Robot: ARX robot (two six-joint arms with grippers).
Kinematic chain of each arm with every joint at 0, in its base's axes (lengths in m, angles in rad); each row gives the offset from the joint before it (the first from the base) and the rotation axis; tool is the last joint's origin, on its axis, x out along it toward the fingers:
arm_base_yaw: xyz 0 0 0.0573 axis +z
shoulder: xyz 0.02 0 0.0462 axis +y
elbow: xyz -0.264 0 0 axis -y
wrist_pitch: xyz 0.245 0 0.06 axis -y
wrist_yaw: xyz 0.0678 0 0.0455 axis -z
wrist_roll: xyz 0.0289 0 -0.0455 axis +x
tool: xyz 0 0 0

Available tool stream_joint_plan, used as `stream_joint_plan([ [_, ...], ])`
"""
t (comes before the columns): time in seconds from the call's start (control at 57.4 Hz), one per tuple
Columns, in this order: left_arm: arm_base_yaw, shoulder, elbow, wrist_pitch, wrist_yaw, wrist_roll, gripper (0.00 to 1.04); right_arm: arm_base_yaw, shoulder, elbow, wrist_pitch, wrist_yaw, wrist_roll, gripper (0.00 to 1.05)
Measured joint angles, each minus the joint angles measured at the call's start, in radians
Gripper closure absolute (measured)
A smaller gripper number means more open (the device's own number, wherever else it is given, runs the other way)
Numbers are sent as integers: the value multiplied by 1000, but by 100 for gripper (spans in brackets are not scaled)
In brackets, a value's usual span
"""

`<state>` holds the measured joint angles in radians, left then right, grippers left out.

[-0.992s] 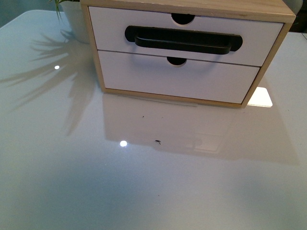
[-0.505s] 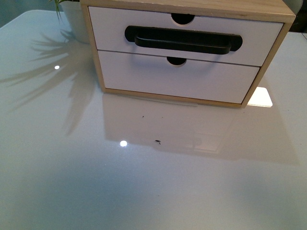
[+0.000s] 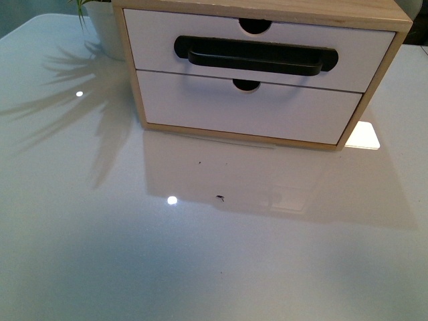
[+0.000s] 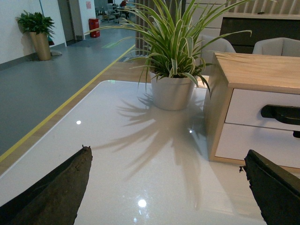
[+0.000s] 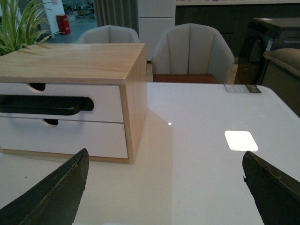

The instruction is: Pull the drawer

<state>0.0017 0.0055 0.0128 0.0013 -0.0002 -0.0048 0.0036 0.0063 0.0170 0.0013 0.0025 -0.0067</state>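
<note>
- Step in hand: approach — the drawer (image 3: 154, 41) sits flush in the upper slot of the cabinet (image 3: 267, 8), at the table's (image 3: 200, 267) far edge.
- Left gripper (image 4: 166, 159) and right gripper (image 5: 165, 157): fingers apart, empty, apparently short of the cabinet.
- Next: clamp the handle (image 3: 256, 57) — pull straight outward.

We see a glossy white table (image 3: 200, 267) carrying a light-wood cabinet (image 5: 70, 61). Its lower front (image 3: 200, 110) is plain white with a half-round notch in its upper edge. A striped-leaf plant (image 4: 176, 37) in a white pot (image 4: 171, 91) stands just beside the cabinet, to its left, throwing leaf shadows over the table. Dark specks (image 3: 219, 197) lie on the table before the cabinet, and a bright square patch (image 5: 241, 140) lies to its right. A pale chair (image 5: 193, 49) stands behind the table, a second chair (image 5: 108, 33) beside it. Farther off, a floor plant (image 4: 35, 22) stands on a grey floor (image 4: 47, 79) crossed by a yellow line (image 4: 70, 98).
</note>
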Motion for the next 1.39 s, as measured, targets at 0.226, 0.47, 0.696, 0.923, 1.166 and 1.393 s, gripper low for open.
stream_joint_plan([
  [0.226,0,0,0,0,0,0,7,0,0,0,0,0,0,9],
  [0.47,-1,22,0,3,30,13,7,26,68,31,-88,104,-28,9],
  [0.696,-67,444,36,365,164,107,7,-19,479,145,82,-82,-200,9],
  [0.923,-83,1012,254,587,426,223,7,29,869,379,49,-212,-436,9],
  [1.166,-175,1263,478,451,573,415,7,98,1079,584,-47,-221,-625,9],
  [1.393,-277,1407,674,301,603,603,7,147,1229,717,-134,-250,-740,9],
])
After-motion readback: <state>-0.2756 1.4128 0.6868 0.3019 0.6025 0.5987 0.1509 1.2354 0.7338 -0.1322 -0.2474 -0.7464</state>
